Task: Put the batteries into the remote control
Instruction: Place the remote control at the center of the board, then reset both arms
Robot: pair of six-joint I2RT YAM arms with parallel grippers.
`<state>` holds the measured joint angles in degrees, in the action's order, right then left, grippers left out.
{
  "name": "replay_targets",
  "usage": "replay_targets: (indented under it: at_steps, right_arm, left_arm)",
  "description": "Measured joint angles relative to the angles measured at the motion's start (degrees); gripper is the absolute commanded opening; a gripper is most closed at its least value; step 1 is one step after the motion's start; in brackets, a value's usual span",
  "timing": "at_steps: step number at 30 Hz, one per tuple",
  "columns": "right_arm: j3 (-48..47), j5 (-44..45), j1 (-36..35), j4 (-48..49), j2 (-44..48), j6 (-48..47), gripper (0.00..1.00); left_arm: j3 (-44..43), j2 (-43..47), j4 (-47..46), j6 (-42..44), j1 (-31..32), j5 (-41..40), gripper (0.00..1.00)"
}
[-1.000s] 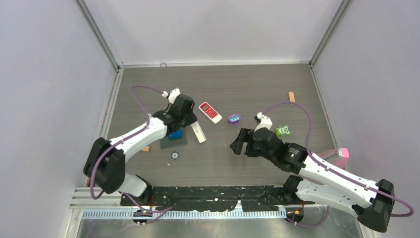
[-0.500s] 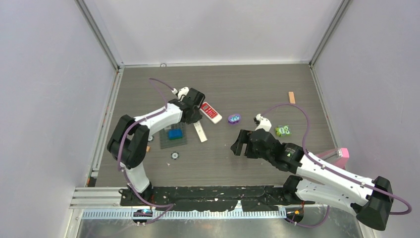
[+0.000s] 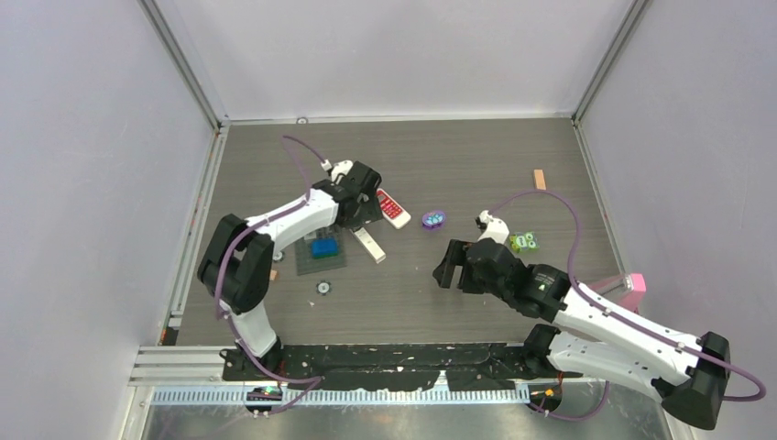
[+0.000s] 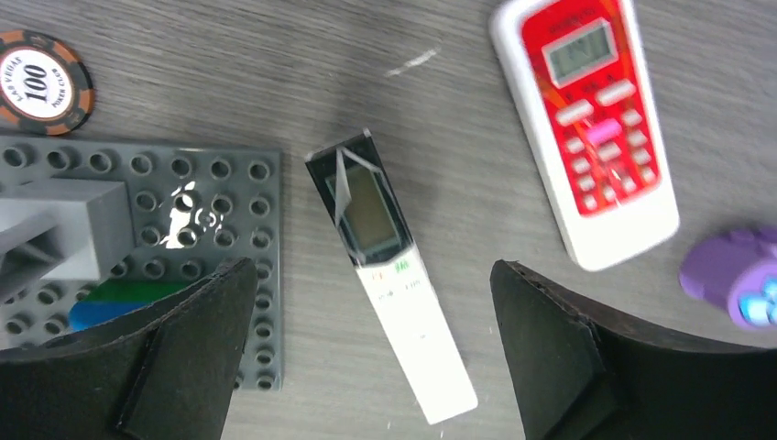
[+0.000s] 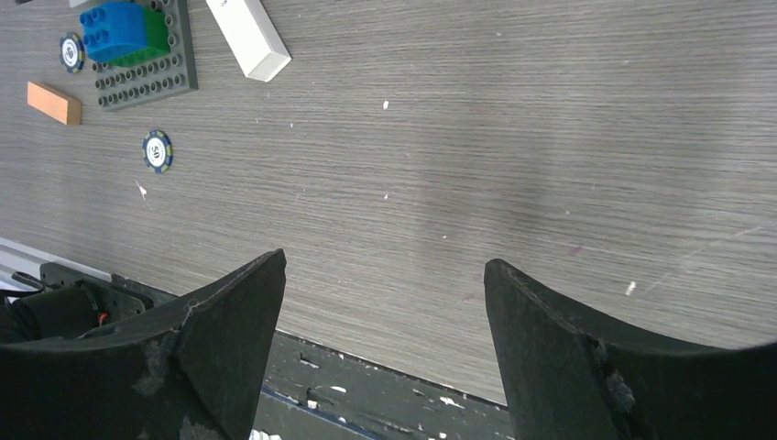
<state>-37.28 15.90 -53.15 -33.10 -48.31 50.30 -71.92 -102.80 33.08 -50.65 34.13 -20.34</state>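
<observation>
left claw (image 4: 371, 266): fingers spread wide, gripping nothing, hovers over the long narrow white bar-shaped remote control with black end (image 4: 389, 275). It lies flat on the grey wood-grain tabletop (image 4: 440, 82), mid-frame in the left wrist view, black end toward upper left, in the gap between both fingers, touching neither. Just left of it: grey studded baseplate (image 4: 220, 211). Upper right: wider white remote with red face (image 4: 586, 128). Upper-left corner: orange-and-black poker chip (image 4: 37, 78). right claw (image 5: 383, 266): also wide, nothing held, above the tabletop, lower right of centre in the top view, well apart from the bar-shaped one.
</observation>
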Motion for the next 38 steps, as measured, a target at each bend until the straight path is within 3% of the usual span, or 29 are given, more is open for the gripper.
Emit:
replay_targets:
  at_steps: [5, 13, 19, 25, 32, 38]
  right_arm:
    - [-2.82, 2.64, 0.00, -6.05, 6.05, -0.63, 0.99]
    - [-12.39, 11.41, 0.00, -21.59, 18.47, -0.57, 0.95]
    - [-24.22, 18.27, 0.00, -31.26, 26.91, -0.98, 0.95]
    - [-35.89, 21.90, 0.02, -35.54, 29.70, -3.91, 0.95]
    - [-44.44, 23.91, 0.02, -37.57, 29.57, -6.56, 0.95]
    - [-46.21, 24.63, 0.02, -38.21, 29.57, -7.26, 0.95]
  left_arm:
    - [1.11, 9.38, 2.05, 4.81, 4.13, 1.38, 1.00]
    - [5.18, 33.81, 4.07, 10.93, 14.16, 7.74, 1.00]
    - [16.06, 58.47, 5.66, 12.59, 14.49, 11.98, 1.00]
    - [14.73, 78.93, 11.91, 14.16, 14.49, 12.22, 1.00]
    - [10.36, 89.50, 20.24, 14.93, 14.49, 8.72, 1.00]
    - [10.34, 91.34, 23.82, 15.23, 14.49, 7.69, 1.00]
